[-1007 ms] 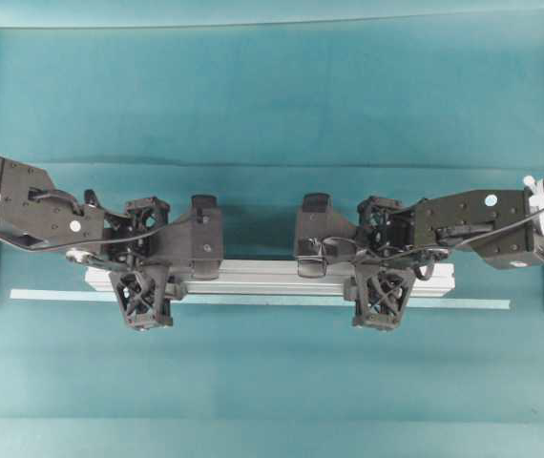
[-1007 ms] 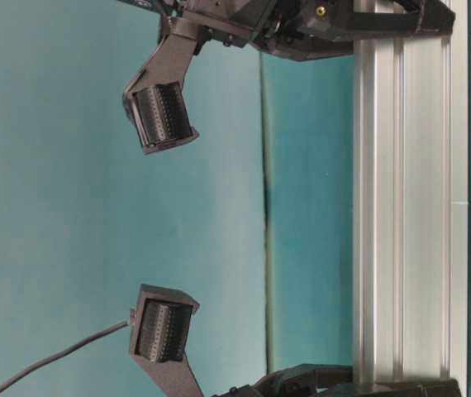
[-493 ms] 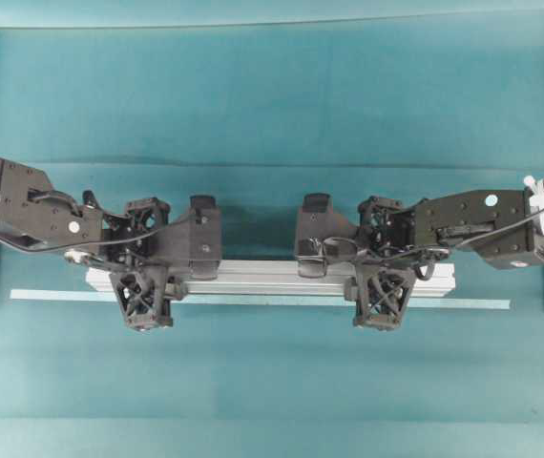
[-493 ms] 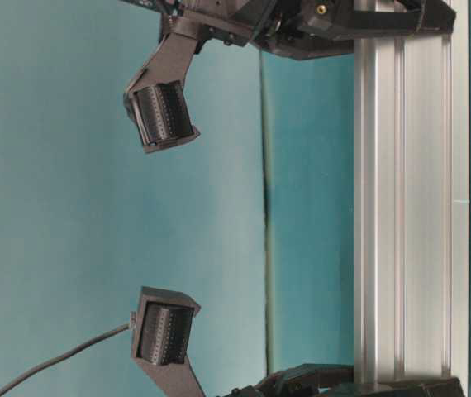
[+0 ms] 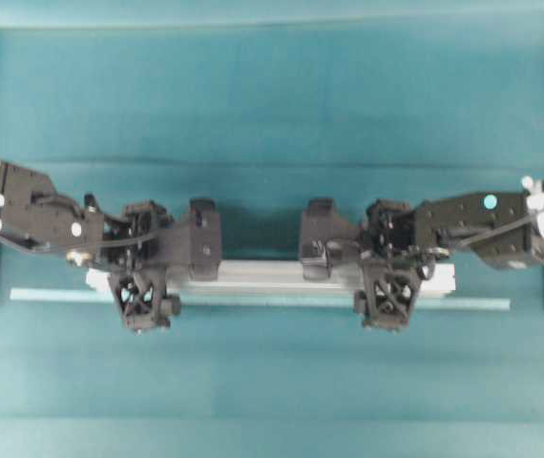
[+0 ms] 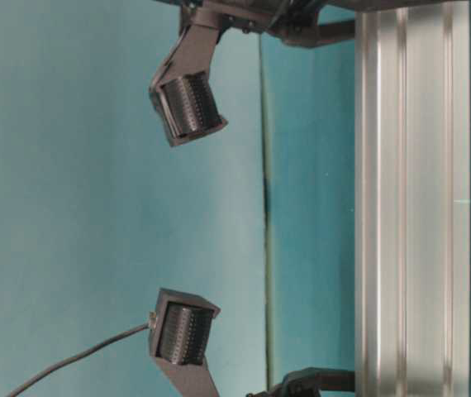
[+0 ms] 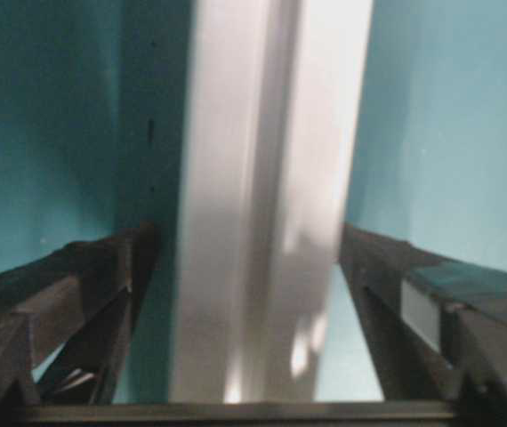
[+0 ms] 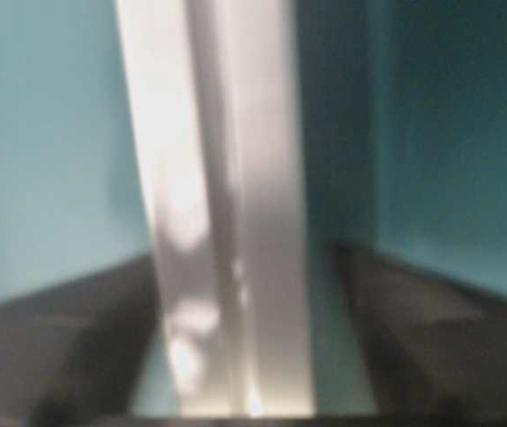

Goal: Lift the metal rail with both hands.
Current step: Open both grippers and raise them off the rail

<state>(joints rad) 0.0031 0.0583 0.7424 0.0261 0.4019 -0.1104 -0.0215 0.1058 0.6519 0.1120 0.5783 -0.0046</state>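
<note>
Overhead view: both my grippers straddle the metal rail (image 5: 272,277), jaws spread, nothing gripped.
L gripper (image 5: 143,272) sits nr rail's left end, R gripper (image 5: 387,272) nr its right end. Wrist views show teal gaps betw my fingers (image 7: 67,302) and the rail each side, so no contact. Rail lies flat mid-bench, lengthwise across it, just behind the pale tape strip (image 5: 272,302).

The metal rail (image 5: 282,277) lies across the middle of the teal counter (image 5: 272,95), with the left end effector (image 5: 140,272) and right end effector (image 5: 387,270) straddling it, fingers standing off its sides. A thin tape strip (image 5: 52,295) runs just beside it. Broad bare counter lies on both long sides
</note>
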